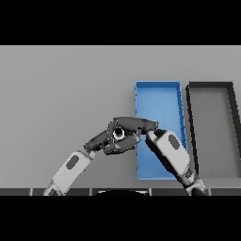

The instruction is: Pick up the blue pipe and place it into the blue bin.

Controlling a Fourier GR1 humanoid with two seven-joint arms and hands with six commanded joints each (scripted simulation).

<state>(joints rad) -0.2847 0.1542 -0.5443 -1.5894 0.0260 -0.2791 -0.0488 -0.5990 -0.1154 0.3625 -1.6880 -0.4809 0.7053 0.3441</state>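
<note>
Head view, one entry. Grey table [61, 84]: bare across its left half. Blue bin [157, 101]: long open tray right of centre, running from twelve to six o'clock, its visible floor showing nothing inside. Dark bin [212, 127]: same form, just beside the blue bin at its three o'clock, also showing nothing. Right hand [134, 124]: reaches in from five o'clock across the blue bin's left wall, fingers extended toward nine o'clock; whether they grip anything cannot be told. Left hand [113, 141]: comes in from seven o'clock, fingers curled, meeting the right hand just outside the bin's left wall. Blue pipe: not discernible; a small pale ring [118, 133] shows between the two hands, identity uncertain. Progress, as judged: nothing lies in the bin, so placement remains outstanding; possibly a hold or handover is under way beside it.
</note>
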